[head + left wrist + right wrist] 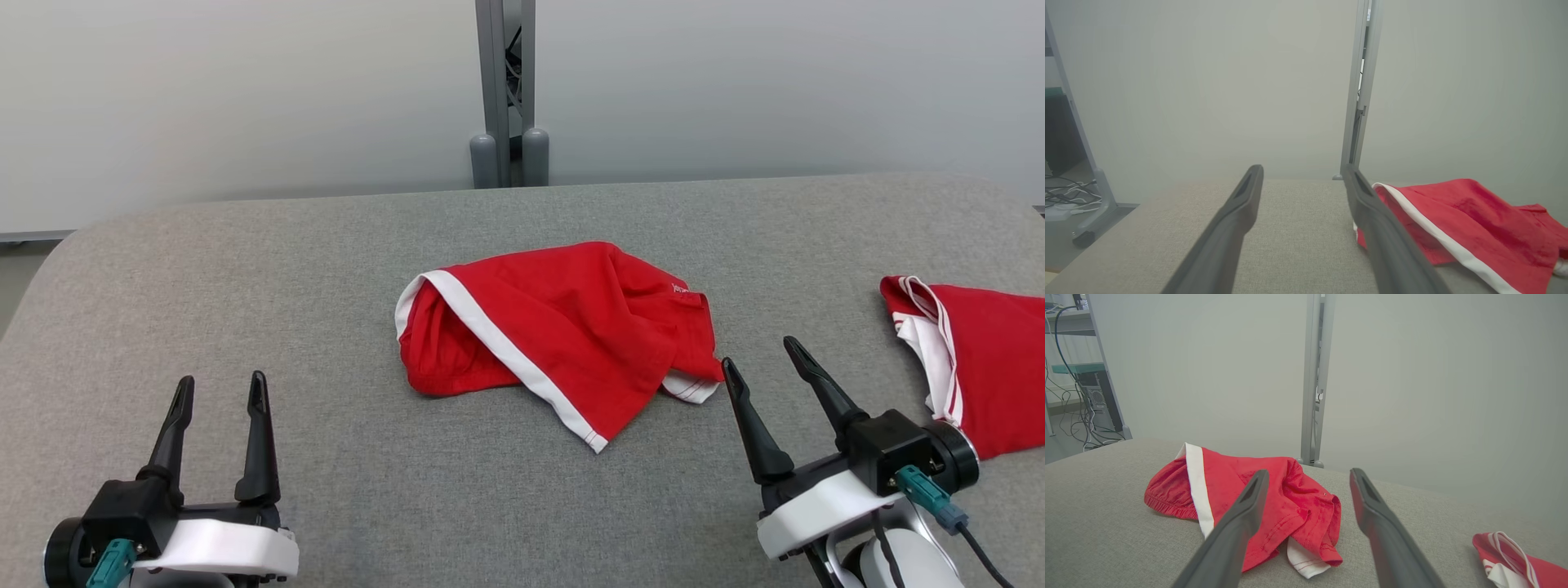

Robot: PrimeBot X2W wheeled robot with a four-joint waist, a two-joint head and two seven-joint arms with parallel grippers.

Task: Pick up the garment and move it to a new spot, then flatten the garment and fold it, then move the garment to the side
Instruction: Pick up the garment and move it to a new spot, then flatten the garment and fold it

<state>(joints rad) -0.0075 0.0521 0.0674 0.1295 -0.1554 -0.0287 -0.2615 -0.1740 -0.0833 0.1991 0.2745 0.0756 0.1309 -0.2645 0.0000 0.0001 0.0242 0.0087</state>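
The garment (pixel 555 335) is bunched up on the worktop (pixel 245 269), just in front of the right tool (pixel 758 351). The right tool and the left tool (pixel 222 378) are spread wide with nothing in them, probably so it can be grabbed.

No readable text, brand or number. Small white printed mark (pixel 678 287) on the crumpled red shorts (pixel 563 335) at mid-worktop (pixel 326 269), too small and blurred to make out. Seen from the right wrist as a pale speck near the folded edge, likewise illegible.
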